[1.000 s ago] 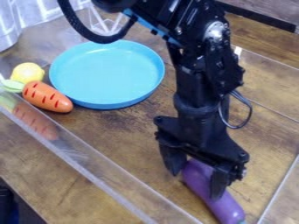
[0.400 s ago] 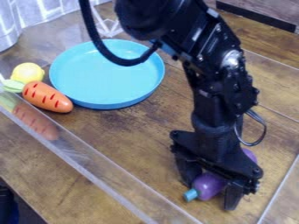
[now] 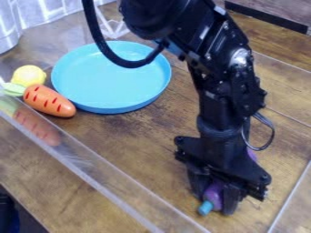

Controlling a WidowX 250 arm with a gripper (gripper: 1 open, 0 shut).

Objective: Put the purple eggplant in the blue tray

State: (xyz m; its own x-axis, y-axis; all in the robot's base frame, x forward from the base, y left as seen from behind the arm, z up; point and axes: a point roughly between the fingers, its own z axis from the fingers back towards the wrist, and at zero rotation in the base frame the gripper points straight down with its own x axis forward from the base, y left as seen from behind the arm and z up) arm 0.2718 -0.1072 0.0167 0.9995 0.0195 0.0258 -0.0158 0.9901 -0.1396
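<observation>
A black robot arm (image 3: pixel 206 64) is seen reaching down to the lower right part of a wooden tabletop (image 3: pixel 122 146). Its gripper (image 3: pixel 223 193) is pointed straight down and is closed on the purple eggplant (image 3: pixel 219 193), which is pinched between the black fingers (image 3: pixel 202 181) right at the tabletop. Only a small purple patch of the eggplant is visible between the fingers, with a small teal tip sticking out just below them; most of the rest is hidden by the gripper. Whether the eggplant is resting on the wood or has been raised a little cannot be told.

The blue tray (image 3: pixel 85 100) is set on the upper left part of the tabletop, well apart from the gripper, and nothing is seen lying in it. To its left, an orange carrot (image 3: pixel 49 101) with dark stripes is laid close beside the rim of the tray. A yellow object (image 3: pixel 27 75) is placed just beyond the carrot, near the left edge of the view, with something green next to it. A pale strip is seen running diagonally across the wood in the foreground.
</observation>
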